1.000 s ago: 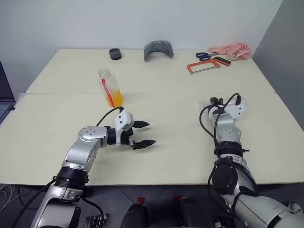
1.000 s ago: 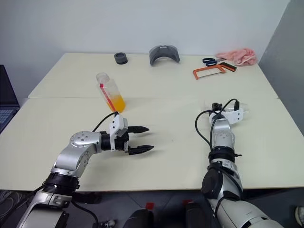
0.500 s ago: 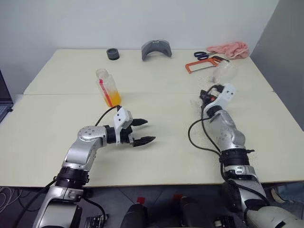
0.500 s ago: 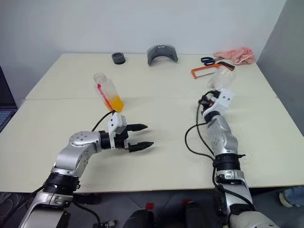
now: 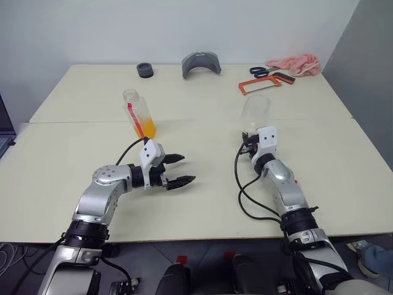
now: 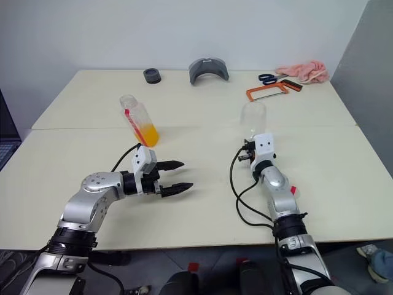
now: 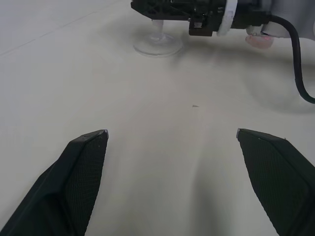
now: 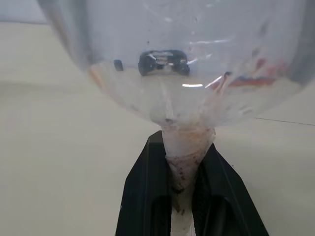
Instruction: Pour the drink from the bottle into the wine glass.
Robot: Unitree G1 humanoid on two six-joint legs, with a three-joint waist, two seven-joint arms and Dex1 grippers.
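Since a second ago the right gripper (image 8: 183,196) has swung in from the table's right side toward its middle and rolled over, so the wine glass (image 6: 253,118) that lay tipped at its far end now stands upright — bowl up, foot on the table (image 5: 202,203) in the left wrist view. Its two black fingers (image 8: 142,196) are clamped on the stem just under the bowl. The left gripper (image 5: 178,169) hovers low over the table at left of centre, its fingers spread wide with nothing between them, pointing across toward the glass. The bottle (image 5: 140,113) stands beyond it, leaning, with the drink (image 5: 146,128) filling its lower part — well apart from the glass. An orange hacksaw (image 5: 261,84), scissors (image 5: 260,71) and a pink cloth (image 5: 296,62) lie at the far right corner.
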